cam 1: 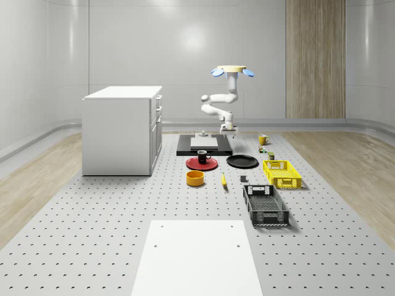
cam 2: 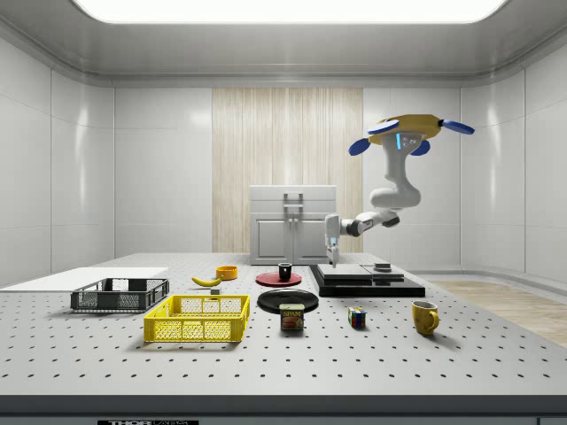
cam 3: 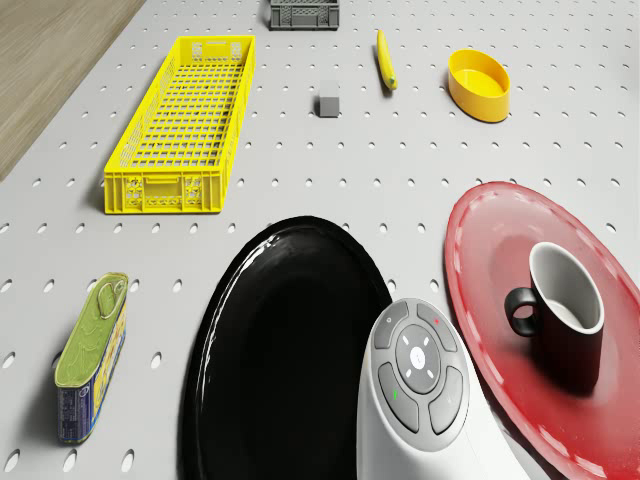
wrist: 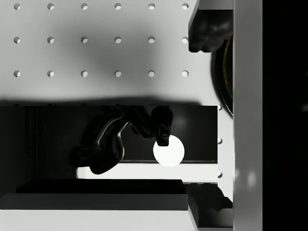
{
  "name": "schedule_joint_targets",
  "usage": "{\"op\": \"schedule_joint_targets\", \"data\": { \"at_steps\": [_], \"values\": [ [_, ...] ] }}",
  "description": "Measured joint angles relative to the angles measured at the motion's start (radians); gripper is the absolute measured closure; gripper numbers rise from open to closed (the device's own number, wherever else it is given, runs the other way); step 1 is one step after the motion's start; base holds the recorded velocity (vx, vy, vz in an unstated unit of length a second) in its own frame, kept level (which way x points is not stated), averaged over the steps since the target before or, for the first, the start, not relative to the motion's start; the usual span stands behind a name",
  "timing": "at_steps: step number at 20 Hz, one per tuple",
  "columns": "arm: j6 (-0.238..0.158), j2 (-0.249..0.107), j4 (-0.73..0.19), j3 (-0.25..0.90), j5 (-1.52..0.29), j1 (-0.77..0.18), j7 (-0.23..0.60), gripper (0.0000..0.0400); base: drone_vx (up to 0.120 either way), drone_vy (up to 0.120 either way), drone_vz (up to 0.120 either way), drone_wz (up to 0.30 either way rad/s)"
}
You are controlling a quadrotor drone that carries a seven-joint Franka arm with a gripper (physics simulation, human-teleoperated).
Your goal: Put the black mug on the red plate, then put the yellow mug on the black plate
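Note:
The black mug [cam 1: 203, 156] stands upright on the red plate [cam 1: 202, 164], and the drone view also has the black mug [cam 3: 565, 315] on the red plate [cam 3: 490, 250]. Beside it lies the bare black plate [cam 1: 242, 161] [cam 3: 270, 360]. The yellow mug [cam 1: 263, 139] [cam 2: 425, 317] stands on the table, off to the whole-scene view's right of the plates. The drone [cam 1: 231, 69] hovers above the black platform [cam 1: 203, 145]. My gripper [cam 1: 228, 129] [cam 2: 331, 258] [wrist: 208, 118] hangs just over that platform's edge, open and holding nothing.
A white cabinet [cam 1: 123, 129] stands at the whole-scene view's left. In front of the plates lie a yellow bowl [cam 1: 195, 178], a banana [cam 1: 223, 180], a yellow crate [cam 1: 282, 173] and a black crate [cam 1: 265, 205]. A spam can [cam 2: 291, 317] and a colour cube [cam 2: 356, 317] sit near the yellow mug.

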Motion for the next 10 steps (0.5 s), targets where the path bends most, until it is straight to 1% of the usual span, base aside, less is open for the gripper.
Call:
{"op": "schedule_joint_targets", "data": {
  "at_steps": [10],
  "values": [
    [-0.001,0.001,0.0,0.0,0.0,0.0,0.0,0.0,-0.12,0.12,0.0,0.0]
  ]
}}
